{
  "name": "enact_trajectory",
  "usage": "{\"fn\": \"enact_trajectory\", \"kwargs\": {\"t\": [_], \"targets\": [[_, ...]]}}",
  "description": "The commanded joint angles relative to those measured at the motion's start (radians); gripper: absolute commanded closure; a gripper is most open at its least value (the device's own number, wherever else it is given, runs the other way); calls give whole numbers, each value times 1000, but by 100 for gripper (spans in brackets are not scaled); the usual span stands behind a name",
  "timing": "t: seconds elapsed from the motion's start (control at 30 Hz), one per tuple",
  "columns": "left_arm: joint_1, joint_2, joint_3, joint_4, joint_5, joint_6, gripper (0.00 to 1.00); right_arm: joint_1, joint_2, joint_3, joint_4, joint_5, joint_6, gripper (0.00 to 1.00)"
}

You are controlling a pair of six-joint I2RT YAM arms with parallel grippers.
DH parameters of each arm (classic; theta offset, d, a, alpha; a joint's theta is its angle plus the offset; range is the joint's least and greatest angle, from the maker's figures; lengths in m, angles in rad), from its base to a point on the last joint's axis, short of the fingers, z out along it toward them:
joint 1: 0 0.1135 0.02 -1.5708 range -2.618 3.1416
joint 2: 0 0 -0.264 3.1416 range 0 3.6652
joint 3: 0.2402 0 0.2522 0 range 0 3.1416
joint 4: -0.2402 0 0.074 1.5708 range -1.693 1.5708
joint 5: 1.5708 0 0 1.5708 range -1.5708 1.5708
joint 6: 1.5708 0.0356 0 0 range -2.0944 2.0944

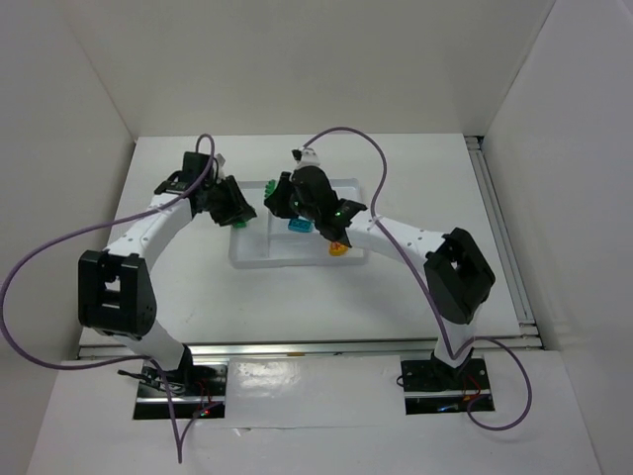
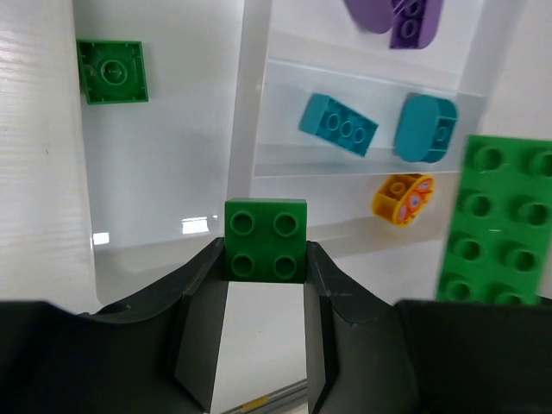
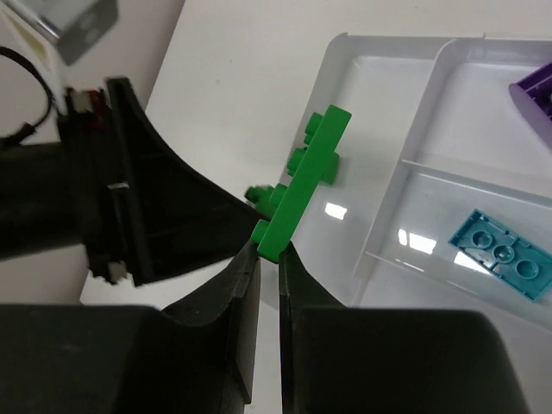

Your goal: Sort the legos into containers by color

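Both arms are over the white tray (image 1: 259, 255), which sits mid-tabletop (image 1: 297, 312). The left tool (image 2: 266, 252) is clamped on a green 2x2 brick (image 2: 266, 231), one finger on each side, held up over the tray's left end. The right tool (image 3: 268, 252) is pinched on the bottom edge of a long green plate (image 3: 304, 181), which stands tilted on edge above the tray's big left compartment, just beside the left tool.

In the tray itself, a flat green square tile (image 2: 112, 72) lies alone in that big left compartment. The right side is split into smaller sections. The middle one has a cyan brick (image 2: 338, 123) and a rounded cyan piece (image 2: 425, 127) next to each other but not touching. The purple pieces (image 2: 405, 19) are in the far section, cut off at the edge of the left wrist view. A round yellow-and-red piece (image 2: 403, 197) is in the near section.
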Motion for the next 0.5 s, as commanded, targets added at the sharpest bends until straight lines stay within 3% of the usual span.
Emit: {"fn": "enact_trajectory", "kwargs": {"t": [0.0, 0.1, 0.13, 0.17, 0.23, 0.3, 0.37, 0.4, 0.47], "targets": [[-42, 52, 7, -32, -132, 54, 100, -32, 11, 76, -64, -30, -55, 100], [-63, 99, 30, -32, -169, 54, 100, -32, 11, 76, -75, -30, -66, 100], [-63, 109, 43, -32, -178, 65, 94, -43, 2, 76, -84, -30, -66, 100], [-63, 118, 43, -44, -178, 65, 76, -43, -9, 49, -75, -17, -66, 100], [-72, 129, 76, -53, -178, 75, 60, -43, -33, 15, -51, -4, -66, 100], [-72, 129, 95, -75, -188, 75, 36, -43, -33, 15, -51, -14, -75, 100], [-72, 92, 135, -107, -188, 86, 34, -43, -10, 36, -81, -37, -99, 100], [-72, 60, 167, -136, -197, 86, 26, -43, -1, 46, -81, -72, -118, 100], [-72, 31, 211, -173, -224, 109, 26, -43, 37, 78, -91, -100, -127, 100]]}}
